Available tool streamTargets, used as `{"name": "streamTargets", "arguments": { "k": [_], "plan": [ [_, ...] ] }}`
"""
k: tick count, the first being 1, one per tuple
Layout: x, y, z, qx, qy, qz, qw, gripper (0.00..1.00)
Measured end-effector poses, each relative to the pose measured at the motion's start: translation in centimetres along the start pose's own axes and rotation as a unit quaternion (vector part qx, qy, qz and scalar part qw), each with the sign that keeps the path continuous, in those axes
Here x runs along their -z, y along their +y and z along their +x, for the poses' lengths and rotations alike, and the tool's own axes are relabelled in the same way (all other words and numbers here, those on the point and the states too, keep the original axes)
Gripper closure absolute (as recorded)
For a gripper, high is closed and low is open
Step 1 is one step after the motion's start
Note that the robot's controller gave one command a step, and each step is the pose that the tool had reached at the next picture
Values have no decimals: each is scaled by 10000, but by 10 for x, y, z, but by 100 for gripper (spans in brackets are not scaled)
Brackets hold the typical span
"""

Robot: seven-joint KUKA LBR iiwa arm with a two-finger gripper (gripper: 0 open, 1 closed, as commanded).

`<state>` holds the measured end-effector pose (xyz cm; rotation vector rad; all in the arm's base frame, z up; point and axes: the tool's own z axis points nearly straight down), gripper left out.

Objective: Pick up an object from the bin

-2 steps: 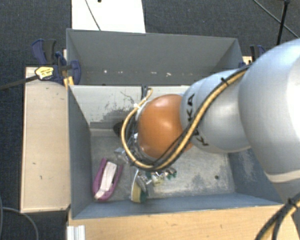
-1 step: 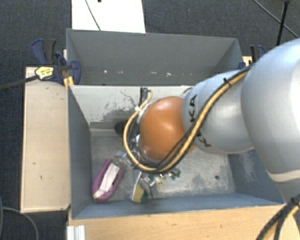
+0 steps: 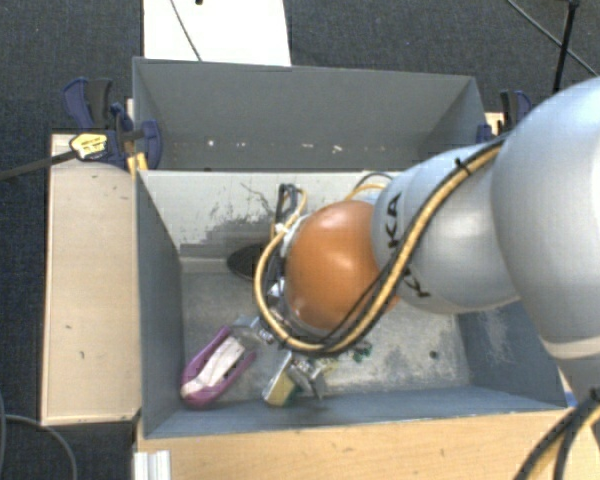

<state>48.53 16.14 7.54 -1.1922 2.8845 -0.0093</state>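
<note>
The gripper (image 3: 298, 372) sits low at the bin's (image 3: 160, 298) front wall, above a tan block (image 3: 279, 390) and beside a purple pouch (image 3: 216, 365). Its state cannot be told; the wrist covers it. Risk: closing here may catch both items, or jam the block against the wall.

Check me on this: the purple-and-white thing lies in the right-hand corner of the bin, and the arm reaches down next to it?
Not quite. In the camera view the purple-and-white thing lies near the lower left corner of the bin, not the right. The rest holds: the gripper is down next to it.
</note>
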Motion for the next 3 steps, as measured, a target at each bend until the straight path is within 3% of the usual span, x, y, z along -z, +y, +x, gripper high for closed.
{"name": "streamTargets", "arguments": {
  "k": [1, 2, 3],
  "plan": [
    [-3, 4, 1, -26, 32, -41, 10000, 100],
    [0, 22, -28, 980, 60, -68, 9951, 100],
    [190, 12, -47, 896, 25, -48, 9960, 100]
  ]
}}
